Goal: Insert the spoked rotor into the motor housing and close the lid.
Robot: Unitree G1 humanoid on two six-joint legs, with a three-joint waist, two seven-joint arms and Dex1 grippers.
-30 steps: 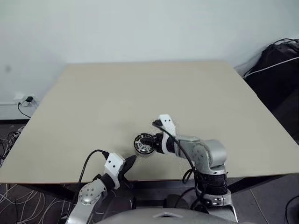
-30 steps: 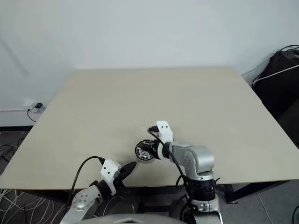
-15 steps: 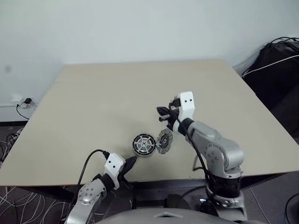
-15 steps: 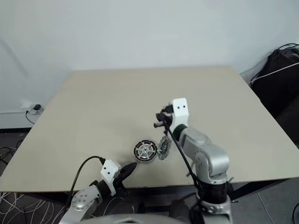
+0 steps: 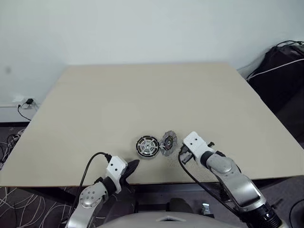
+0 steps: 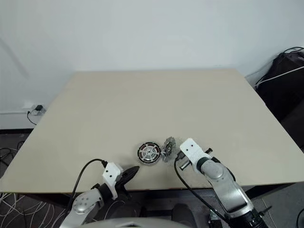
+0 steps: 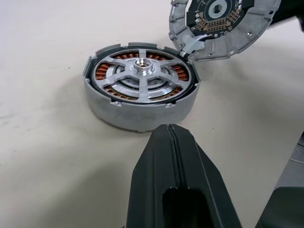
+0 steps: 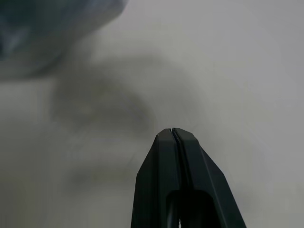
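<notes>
A plain lab or test room: a large bare beige table [image 5: 142, 95] stands against a blank white wall [image 5: 142, 28]. At the left edge, a wall socket [image 5: 21, 101] with a plugged cable sits above loose cables [image 5: 19, 209] on dark carpet; a black bag [image 5: 282, 71] fills the upper right.

Legible markings: none
No text, label, brand, number or sign can be read on any surface in these views.

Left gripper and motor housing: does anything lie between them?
No. Left wrist view shows bare table between the shut left gripper and the housing.
</notes>
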